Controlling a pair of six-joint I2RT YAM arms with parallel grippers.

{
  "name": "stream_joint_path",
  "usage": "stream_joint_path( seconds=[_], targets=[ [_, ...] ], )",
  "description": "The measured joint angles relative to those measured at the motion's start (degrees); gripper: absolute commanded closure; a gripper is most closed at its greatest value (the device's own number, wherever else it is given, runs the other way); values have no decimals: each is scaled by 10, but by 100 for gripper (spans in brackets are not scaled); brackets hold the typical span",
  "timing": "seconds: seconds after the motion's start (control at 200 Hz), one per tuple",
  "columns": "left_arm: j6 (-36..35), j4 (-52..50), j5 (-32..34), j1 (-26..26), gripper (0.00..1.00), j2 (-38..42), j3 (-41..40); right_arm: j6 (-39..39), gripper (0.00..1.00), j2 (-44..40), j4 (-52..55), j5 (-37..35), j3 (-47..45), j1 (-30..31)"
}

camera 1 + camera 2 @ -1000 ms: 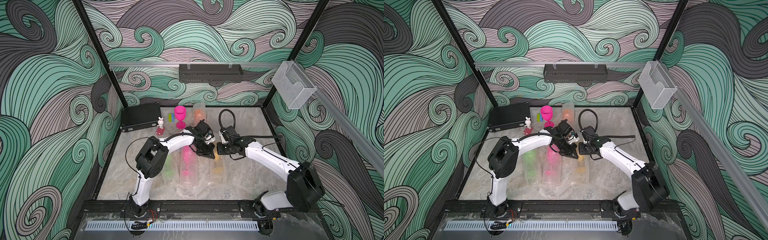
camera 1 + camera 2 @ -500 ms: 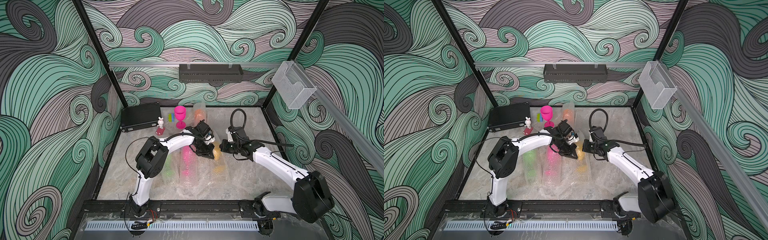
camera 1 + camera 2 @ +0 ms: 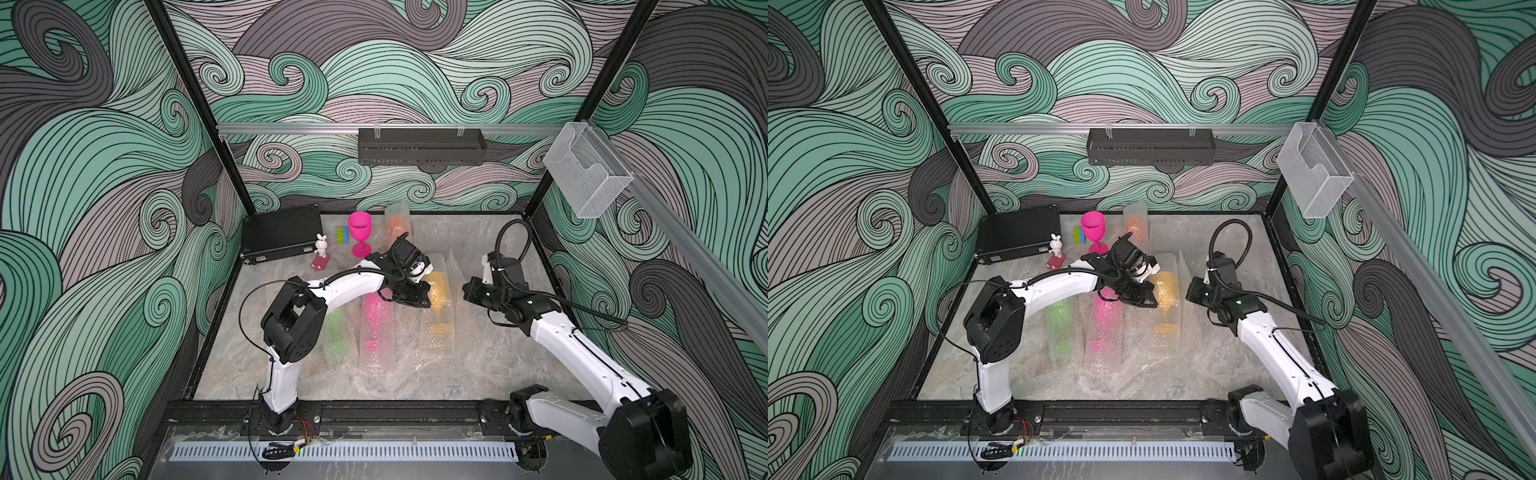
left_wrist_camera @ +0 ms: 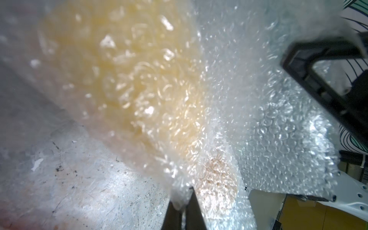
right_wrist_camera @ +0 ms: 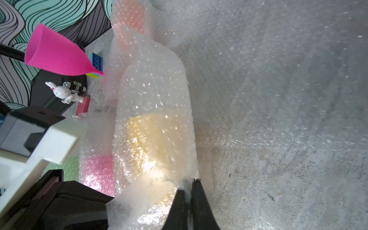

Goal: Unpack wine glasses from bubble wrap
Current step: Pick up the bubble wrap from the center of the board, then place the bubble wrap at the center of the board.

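The left gripper (image 4: 182,206) and right gripper (image 5: 188,200) each pinch the bubble wrap (image 3: 454,318) — mid-frame in a top view — yellow glass (image 3: 439,284) inside.

Both arms reach inward, left gripper (image 4: 184,201) and right gripper (image 5: 188,192) facing each other, jaws pinched closed.

We see a bare pink glass (image 3: 360,232) standing upright at the back, and just beside it an orange glass (image 3: 397,227) upright inside a tube of bubble wrap (image 3: 397,210). Nearer the front a green glass (image 3: 334,328), a wrapped pink glass (image 3: 374,318) and a yellow glass (image 3: 438,291) lie side by side. Each is rolled in clear dimpled sheet with its foot toward the front, and the yellow one's sheet stands partly lifted.
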State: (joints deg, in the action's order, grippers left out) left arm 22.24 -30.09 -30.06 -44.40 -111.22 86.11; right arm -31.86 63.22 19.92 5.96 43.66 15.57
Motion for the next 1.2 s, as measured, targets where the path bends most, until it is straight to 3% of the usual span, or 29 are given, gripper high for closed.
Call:
stream_joint_path(
  seconds=[0.35,0.606,0.856,1.201],
  targets=[
    [-18,37,45,-40,100,-16,46,14,88,-18,1,0,-1,-54],
    [-45,48,90,-30,100,-87,154,29,88,40,-20,0,9,-99],
    [-50,51,92,-17,100,-149,196,34,88,64,-43,1,16,-120],
    [-27,52,66,34,97,-149,144,52,61,122,-61,8,16,-121]
  ],
)
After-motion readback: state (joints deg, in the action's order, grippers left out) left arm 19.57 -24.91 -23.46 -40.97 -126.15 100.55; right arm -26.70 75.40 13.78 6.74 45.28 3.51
